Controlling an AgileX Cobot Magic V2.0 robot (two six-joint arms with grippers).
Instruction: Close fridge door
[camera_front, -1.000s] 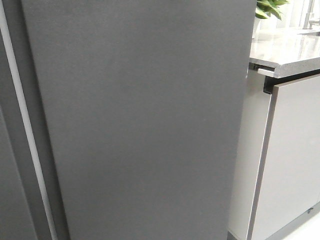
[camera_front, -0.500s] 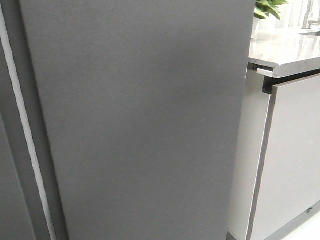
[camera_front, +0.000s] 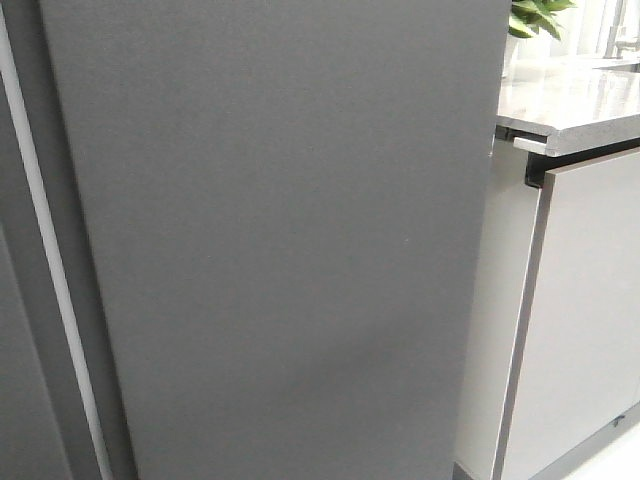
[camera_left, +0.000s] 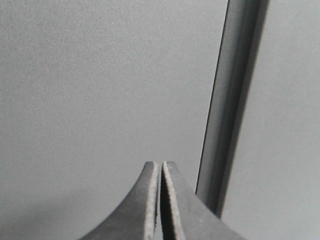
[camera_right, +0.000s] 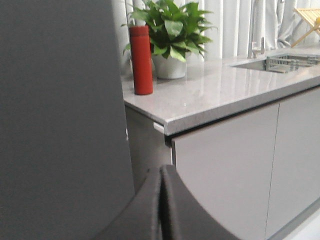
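Note:
The fridge door (camera_front: 280, 240) is a tall matte dark grey panel that fills most of the front view, close to the camera. A pale vertical strip (camera_front: 50, 270) runs along its left side. No gripper shows in the front view. In the left wrist view my left gripper (camera_left: 161, 165) is shut and empty, pointing at the grey door face (camera_left: 100, 85) beside a vertical seam (camera_left: 232, 100). In the right wrist view my right gripper (camera_right: 161, 169) is shut and empty, with the door panel (camera_right: 55, 115) beside it.
A pale grey cabinet (camera_front: 590, 310) with a grey stone countertop (camera_front: 570, 100) stands right of the door. On the counter are a red bottle (camera_right: 141, 60), a potted plant (camera_right: 170, 35) and, farther off, a sink (camera_right: 280, 62).
The door's left edge has shifted very slightly left in the front view. Otherwise nothing has visibly changed.

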